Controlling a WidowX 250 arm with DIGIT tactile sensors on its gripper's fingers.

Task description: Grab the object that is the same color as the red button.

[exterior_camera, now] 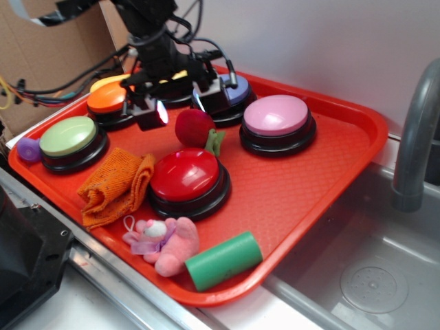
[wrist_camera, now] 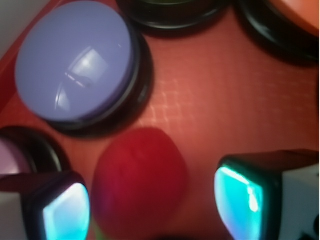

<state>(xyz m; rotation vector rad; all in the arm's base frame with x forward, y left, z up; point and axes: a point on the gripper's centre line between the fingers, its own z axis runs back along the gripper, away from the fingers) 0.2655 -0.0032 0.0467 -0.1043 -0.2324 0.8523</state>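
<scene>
The object (exterior_camera: 194, 127) is a small dark-red plush ball with a green leaf tuft, lying on the red tray (exterior_camera: 330, 172) just behind the red button (exterior_camera: 185, 173), a glossy dome on a black base. My gripper (exterior_camera: 180, 108) hangs open right over the object. In the wrist view the object (wrist_camera: 140, 180) lies between the two lit fingertips (wrist_camera: 240, 195), nearer the left one, and my gripper (wrist_camera: 152, 205) is not closed on it. A gap shows on the right side.
Dome buttons ring the spot: purple (wrist_camera: 75, 60), pink (exterior_camera: 276, 115), orange (exterior_camera: 108, 100), green (exterior_camera: 67, 135). An orange cloth (exterior_camera: 117, 182), a pink plush toy (exterior_camera: 168, 244) and a green cylinder (exterior_camera: 223, 260) lie near the tray's front. A sink (exterior_camera: 371, 275) and faucet (exterior_camera: 412, 137) stand to the right.
</scene>
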